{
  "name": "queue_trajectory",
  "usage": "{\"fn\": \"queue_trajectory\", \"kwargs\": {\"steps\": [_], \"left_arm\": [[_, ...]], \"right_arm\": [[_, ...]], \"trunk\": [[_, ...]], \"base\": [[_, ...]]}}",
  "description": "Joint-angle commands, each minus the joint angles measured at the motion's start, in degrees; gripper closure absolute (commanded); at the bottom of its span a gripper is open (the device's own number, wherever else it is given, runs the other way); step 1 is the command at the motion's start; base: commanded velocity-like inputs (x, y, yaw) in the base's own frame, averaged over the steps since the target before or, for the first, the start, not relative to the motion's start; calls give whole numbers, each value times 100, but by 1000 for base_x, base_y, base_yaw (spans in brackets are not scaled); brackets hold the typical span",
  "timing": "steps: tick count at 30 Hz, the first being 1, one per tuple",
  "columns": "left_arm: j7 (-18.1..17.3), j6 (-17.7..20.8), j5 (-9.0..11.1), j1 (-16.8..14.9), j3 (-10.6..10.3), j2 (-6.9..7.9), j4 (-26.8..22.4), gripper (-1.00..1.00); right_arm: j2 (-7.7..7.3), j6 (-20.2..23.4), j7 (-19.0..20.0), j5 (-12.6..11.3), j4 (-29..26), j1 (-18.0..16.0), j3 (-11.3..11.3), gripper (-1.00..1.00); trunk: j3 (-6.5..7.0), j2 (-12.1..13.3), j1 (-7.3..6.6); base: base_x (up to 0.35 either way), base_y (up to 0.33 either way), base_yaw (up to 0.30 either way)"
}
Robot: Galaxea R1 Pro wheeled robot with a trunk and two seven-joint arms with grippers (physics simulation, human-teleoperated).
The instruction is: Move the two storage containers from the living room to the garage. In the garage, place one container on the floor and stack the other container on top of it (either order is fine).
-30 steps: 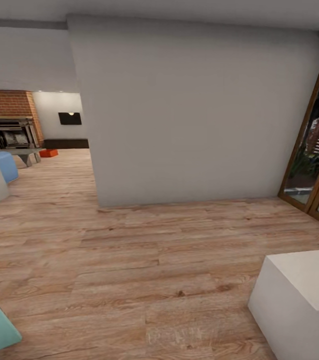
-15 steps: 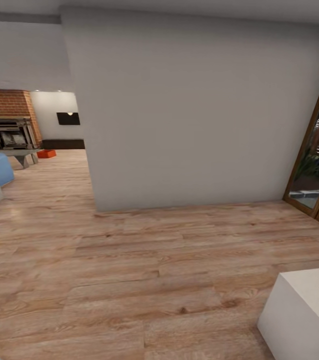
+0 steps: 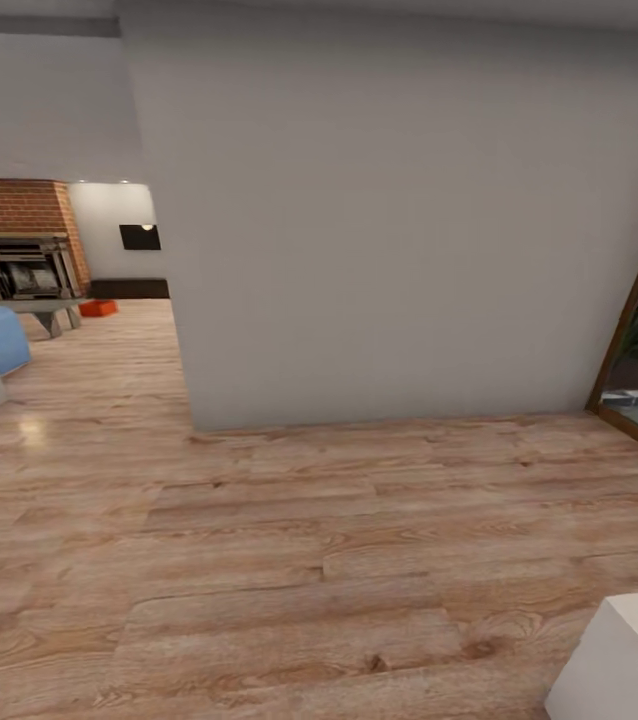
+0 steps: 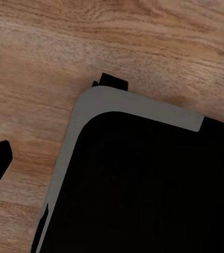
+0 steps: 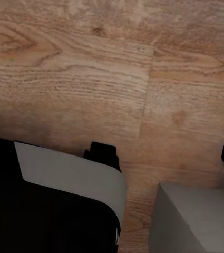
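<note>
One storage container (image 3: 98, 308) lies far off by the fireplace (image 3: 21, 262).

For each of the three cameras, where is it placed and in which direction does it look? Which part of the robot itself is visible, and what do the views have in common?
Head view: on the robot's head, looking forward and down at a grey wall; far off, a brick fireplace and one orange storage container.
Left wrist view: on the left arm, looking down at the robot's black, grey-rimmed base.
Right wrist view: on the right arm, looking down at the same base and a white block.
Shared: the light wood plank floor.
</note>
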Motion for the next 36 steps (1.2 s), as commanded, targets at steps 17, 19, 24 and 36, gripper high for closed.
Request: {"fn": "queue_trajectory", "kwargs": {"steps": [17,19,24,36], "left_arm": [[-21,18,35,-3,4,4,-10,-100],[-21,18,35,-3,4,4,-9,-100],[-21,18,35,-2,4,2,-7,-100],[-21,18,35,-1,4,-1,-8,-100]], "right_arm": [[-5,-26,-3,0,12,-4,43,-100],[-4,-27,-3,0,12,-4,43,-100],[-6,-28,-3,0,12,-5,43,-100],[-6,-28,-3,-7,12,-3,43,-100]], "trunk": [[-6,-2,3],[-6,-2,3],[-6,-2,3],[-6,-2,3]], "base": [[333,0,287],[333,0,291],[333,0,291],[333,0,277]]}}
